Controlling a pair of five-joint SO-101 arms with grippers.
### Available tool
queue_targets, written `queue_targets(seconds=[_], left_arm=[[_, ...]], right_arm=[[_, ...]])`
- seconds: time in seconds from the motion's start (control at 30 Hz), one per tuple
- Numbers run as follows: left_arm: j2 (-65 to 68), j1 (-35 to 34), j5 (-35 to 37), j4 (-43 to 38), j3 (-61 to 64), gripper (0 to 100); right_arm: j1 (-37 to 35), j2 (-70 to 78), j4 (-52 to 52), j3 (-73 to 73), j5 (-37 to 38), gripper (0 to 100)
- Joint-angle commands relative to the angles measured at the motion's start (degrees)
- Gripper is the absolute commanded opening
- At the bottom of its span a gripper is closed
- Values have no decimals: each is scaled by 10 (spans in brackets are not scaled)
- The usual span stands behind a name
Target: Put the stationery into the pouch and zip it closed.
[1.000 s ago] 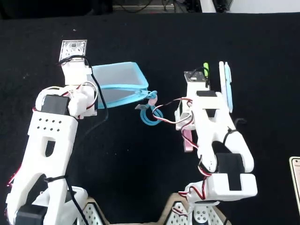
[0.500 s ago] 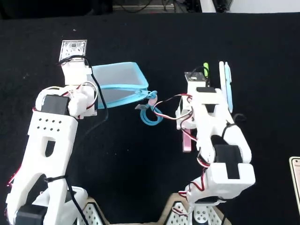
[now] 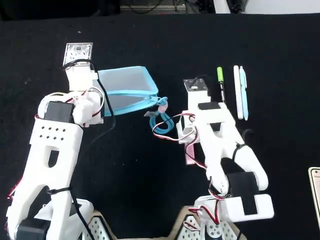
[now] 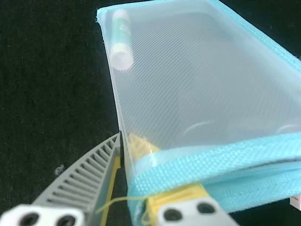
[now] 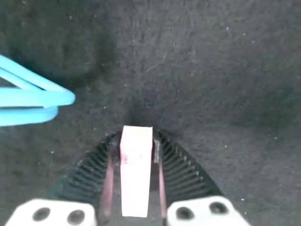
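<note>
The left arm (image 3: 55, 145) hides the left end of the pouch (image 3: 126, 82), the right arm (image 3: 220, 145) most of the pink bar (image 3: 190, 154); the picture's edge cuts off a card (image 3: 316, 195).

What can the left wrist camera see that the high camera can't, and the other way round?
Left wrist view: a small white tube lying inside the pouch, and the left tool pinching the pouch's edge, up close.
High view: a green pen, a white pen and a blue pen on the black table, a blue loop by the pouch, and a pink block under the right arm.
Both: the light blue mesh pouch.
</note>
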Motion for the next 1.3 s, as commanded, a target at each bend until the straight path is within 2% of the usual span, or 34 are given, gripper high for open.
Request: queue_targets(seconds=[0.0,0.2,0.47,0.67,1.27], left_arm=[[11,1,8,-1,24,30],[11,2,8,0,24,30],[12,2,8,0,24,30],[12,2,6,1,24,30],[9,2,5,4,24,30]], right_arm=[[-8,-35,-7,-2,-5,11],[-18,-70,13,4,-5,11],[-20,-196,-36,87,-5,11],[-23,-262,-34,116,-2,11],[-27,-414,-31,10,-5,11]])
